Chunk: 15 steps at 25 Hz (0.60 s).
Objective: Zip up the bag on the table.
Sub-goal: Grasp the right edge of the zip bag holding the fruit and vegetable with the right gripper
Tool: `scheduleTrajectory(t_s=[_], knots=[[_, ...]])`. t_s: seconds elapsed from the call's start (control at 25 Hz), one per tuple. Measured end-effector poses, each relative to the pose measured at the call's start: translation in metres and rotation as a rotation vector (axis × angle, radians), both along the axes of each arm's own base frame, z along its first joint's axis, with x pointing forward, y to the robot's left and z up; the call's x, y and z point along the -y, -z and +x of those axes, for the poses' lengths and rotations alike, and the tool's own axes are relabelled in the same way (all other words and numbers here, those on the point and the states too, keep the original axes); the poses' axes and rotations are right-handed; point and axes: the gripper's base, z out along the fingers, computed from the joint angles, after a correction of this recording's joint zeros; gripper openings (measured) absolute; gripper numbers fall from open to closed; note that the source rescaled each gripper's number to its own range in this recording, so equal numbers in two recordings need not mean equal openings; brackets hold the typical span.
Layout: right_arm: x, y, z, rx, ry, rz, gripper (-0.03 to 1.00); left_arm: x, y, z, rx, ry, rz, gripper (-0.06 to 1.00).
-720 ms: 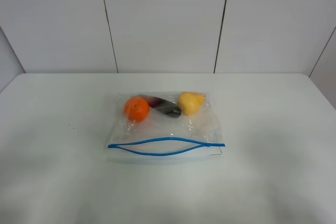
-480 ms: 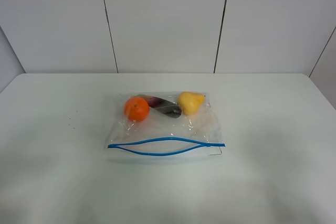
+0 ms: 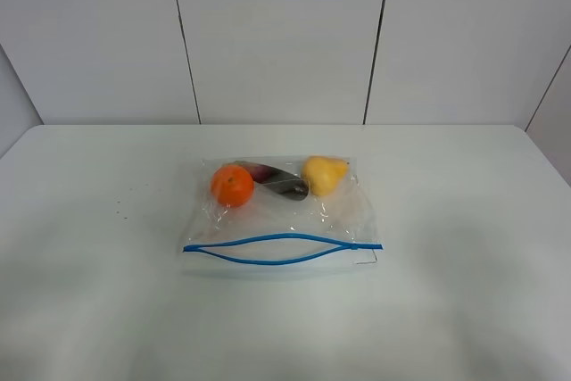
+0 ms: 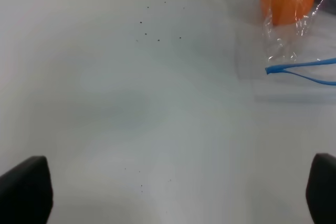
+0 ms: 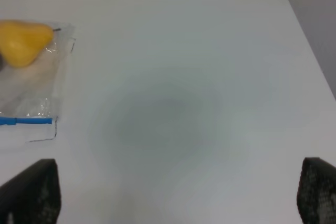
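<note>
Clear crinkly plastic zip bag lies flat near the middle of the white table, mouth toward the near edge. Blue zipper strip unzipped: its two tracks bow apart mid-span and meet at both ends. Inside, along the far edge: orange, dark purple fruit, yellow pear, side by side.

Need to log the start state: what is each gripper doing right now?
Left gripper: open, holding nothing.
Right gripper: open, holding nothing.
</note>
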Motion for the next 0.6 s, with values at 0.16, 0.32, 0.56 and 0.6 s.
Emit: scheduleTrajectory(t_s=[0.16,0.32,0.56,0.6], knots=[[-0.001,-0.002,0.004,-0.042,-0.009,0.007,1.00,0.000,0.000,0.000,0.000,0.000,0.000,1.00],[-0.002,-0.014,0.020,-0.125,-0.023,0.010,1.00,0.000,0.000,0.000,0.000,0.000,0.000,1.00],[-0.008,-0.022,0.063,-0.282,-0.060,0.103,1.00,0.000,0.000,0.000,0.000,0.000,0.000,1.00],[-0.010,-0.021,0.070,-0.301,-0.067,0.126,1.00,0.000,0.000,0.000,0.000,0.000,0.000,1.00]])
